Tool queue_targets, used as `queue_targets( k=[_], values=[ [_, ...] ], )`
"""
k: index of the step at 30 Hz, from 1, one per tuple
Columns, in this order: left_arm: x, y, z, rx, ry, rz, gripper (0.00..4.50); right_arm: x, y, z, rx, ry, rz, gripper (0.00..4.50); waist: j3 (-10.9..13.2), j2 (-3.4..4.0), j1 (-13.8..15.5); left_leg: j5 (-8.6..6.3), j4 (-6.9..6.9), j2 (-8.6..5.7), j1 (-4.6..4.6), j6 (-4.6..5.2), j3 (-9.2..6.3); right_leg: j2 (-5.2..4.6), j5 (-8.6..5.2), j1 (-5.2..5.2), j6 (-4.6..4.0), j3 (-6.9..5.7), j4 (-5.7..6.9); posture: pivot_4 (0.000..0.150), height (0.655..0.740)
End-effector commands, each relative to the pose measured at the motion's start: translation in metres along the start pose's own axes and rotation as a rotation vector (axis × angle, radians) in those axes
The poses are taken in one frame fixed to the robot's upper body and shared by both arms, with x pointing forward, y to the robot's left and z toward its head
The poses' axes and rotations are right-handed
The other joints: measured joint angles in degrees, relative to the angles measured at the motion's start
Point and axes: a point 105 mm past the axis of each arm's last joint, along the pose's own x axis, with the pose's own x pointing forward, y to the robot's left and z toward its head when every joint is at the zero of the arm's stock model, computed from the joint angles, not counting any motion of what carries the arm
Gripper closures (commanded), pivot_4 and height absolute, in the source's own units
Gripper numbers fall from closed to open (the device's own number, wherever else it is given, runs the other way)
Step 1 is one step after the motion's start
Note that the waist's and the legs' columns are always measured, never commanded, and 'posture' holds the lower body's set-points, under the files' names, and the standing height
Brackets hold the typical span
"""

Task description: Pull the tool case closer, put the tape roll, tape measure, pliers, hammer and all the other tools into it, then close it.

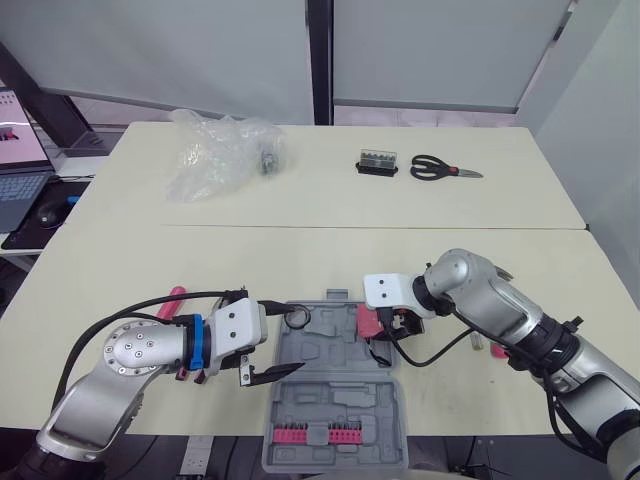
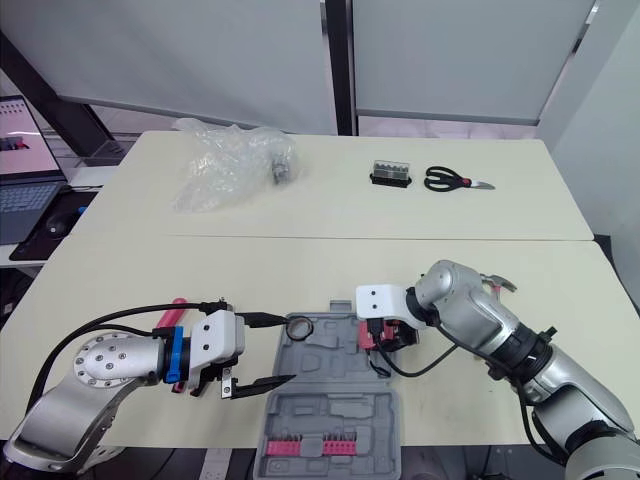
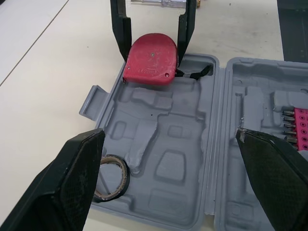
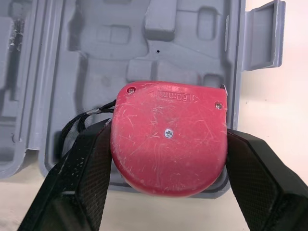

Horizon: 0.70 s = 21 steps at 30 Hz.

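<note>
The grey tool case (image 1: pixel 335 385) lies open at the table's front edge, with red bits (image 1: pixel 320 433) in its near half. A black tape roll (image 1: pixel 296 318) lies in the far left corner of the case, also visible in the left wrist view (image 3: pixel 110 177). My left gripper (image 1: pixel 293 338) hovers open just beside that roll, with nothing between its fingers (image 3: pixel 79 178). My right gripper (image 4: pixel 168 132) is shut on the red tape measure (image 4: pixel 168 144), holding it over the far right corner of the case (image 3: pixel 150 60). Its black strap hangs toward the case.
At the back of the table lie black scissors (image 1: pixel 443 170), a small bit box (image 1: pixel 378 163) and a crumpled plastic bag (image 1: pixel 220 150). A red-handled tool (image 1: pixel 172 298) lies by my left arm. Another tool (image 1: pixel 497 350) is partly hidden behind my right arm. A laptop (image 1: pixel 20 170) stands at far left.
</note>
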Motion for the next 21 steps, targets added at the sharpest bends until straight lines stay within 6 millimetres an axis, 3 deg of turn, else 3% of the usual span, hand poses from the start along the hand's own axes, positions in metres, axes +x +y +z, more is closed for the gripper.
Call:
queue_targets(
  k=[1, 18, 21],
  values=[
    [0.0013, -0.0032, 0.0090, 0.030, -0.028, -0.005, 0.00, -0.0024, -0.0055, 0.0071, -0.055, -0.003, -0.018, 1.36, 0.0, 0.00, 0.0, 0.00, 0.00, 0.00, 0.00, 0.00, 0.00, 0.00, 0.00, 0.00, 0.00, 0.00, 0.00, 0.150, 0.7400],
    [0.0033, -0.0070, 0.0120, 0.031, -0.039, -0.020, 0.00, 0.0006, -0.0117, 0.0085, -0.093, -0.006, -0.042, 1.36, 0.0, 0.00, 0.0, 0.00, 0.00, 0.00, 0.00, 0.00, 0.00, 0.00, 0.00, 0.00, 0.00, 0.00, 0.00, 0.150, 0.7400],
    [0.0037, -0.0079, 0.0123, 0.029, -0.042, -0.025, 0.00, -0.0008, -0.0146, 0.0100, -0.101, -0.012, -0.056, 0.43, 0.0, 0.00, 0.0, 0.00, 0.00, 0.00, 0.00, 0.00, 0.00, 0.00, 0.00, 0.00, 0.00, 0.00, 0.01, 0.150, 0.7400]
  ],
)
